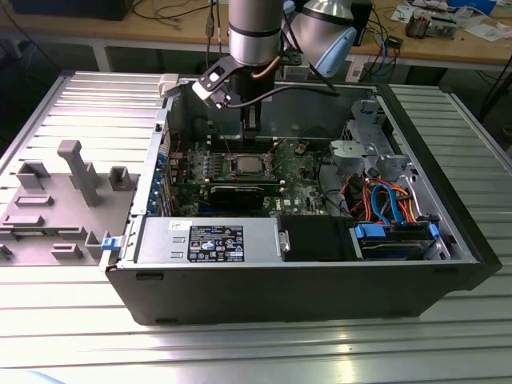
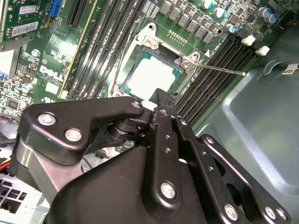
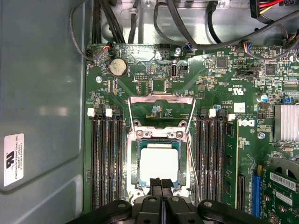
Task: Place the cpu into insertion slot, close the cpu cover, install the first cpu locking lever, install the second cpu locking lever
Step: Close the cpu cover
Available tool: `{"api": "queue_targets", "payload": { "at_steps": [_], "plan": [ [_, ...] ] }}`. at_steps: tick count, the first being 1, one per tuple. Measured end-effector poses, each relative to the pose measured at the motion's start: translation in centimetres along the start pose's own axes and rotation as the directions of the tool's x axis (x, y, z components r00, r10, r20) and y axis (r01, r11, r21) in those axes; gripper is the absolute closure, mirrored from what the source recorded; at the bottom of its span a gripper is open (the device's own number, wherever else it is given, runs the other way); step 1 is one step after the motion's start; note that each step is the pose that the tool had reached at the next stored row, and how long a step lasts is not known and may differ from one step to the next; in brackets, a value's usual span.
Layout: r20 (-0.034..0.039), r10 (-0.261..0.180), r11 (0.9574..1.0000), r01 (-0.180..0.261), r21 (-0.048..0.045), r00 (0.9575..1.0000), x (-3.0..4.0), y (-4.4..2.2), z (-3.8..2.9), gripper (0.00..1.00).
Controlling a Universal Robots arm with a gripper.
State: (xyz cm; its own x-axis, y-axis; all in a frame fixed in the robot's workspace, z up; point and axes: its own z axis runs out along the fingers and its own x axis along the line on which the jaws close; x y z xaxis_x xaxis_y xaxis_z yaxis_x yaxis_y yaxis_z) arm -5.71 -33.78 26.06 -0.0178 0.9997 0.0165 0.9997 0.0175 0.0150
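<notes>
1. Seeing the cpu [image 3: 159, 162] lying flat in the socket [image 3: 142, 142]; judging that step as done. Risking a chip sitting slightly askew, which would be bending pins once clamped.
2. Noting the cover [image 3: 161, 99] standing open on the side of the socket away from the gripper [image 3: 163, 183]. Risking a crooked push on one corner, with the frame coming down skewed and scraping or catching the cpu's rim.
3. Noting one lever [image 2: 219, 69] sticking out free beside the socket. Risking it being trapped under the dropping cover, or snagging a finger and springing off sideways.
4. Reading the jaws as clenched, tips pressed together and grasping nothing. Hovering just over the cpu's near edge in the first wrist view, and at twelve o'clock of the cpu in the exterior view. Risking a straight descent from here landing on the chip itself and driving it hard into the socket.
5. Noting memory slots [image 3: 105, 154] lining both sides of the socket. Risking a wide sweep knocking their white clips.
6. Noting cables [image 1: 384, 200] bunching at three o'clock of the cpu in the exterior view, and the case [image 1: 280, 288] wall rising close behind the arm at twelve o'clock. Risking the wrist brushing that wall while reaching for the cover.
</notes>
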Motion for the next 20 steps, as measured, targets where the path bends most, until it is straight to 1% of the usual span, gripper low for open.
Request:
{"api": "queue_targets", "payload": {
  "at_steps": [5,11,20],
  "plan": [
    [0.0000,0.000,1.0000,0.000,0.0000,1.0000,0.00,0.00,-0.14,0.89],
    [0.0002,0.000,1.0000,0.000,0.0000,1.0000,0.01,0.01,-0.64,0.89],
    [0.0001,0.000,1.0000,0.000,-0.0001,1.0000,0.01,0.01,-0.71,0.89]
  ]
}}
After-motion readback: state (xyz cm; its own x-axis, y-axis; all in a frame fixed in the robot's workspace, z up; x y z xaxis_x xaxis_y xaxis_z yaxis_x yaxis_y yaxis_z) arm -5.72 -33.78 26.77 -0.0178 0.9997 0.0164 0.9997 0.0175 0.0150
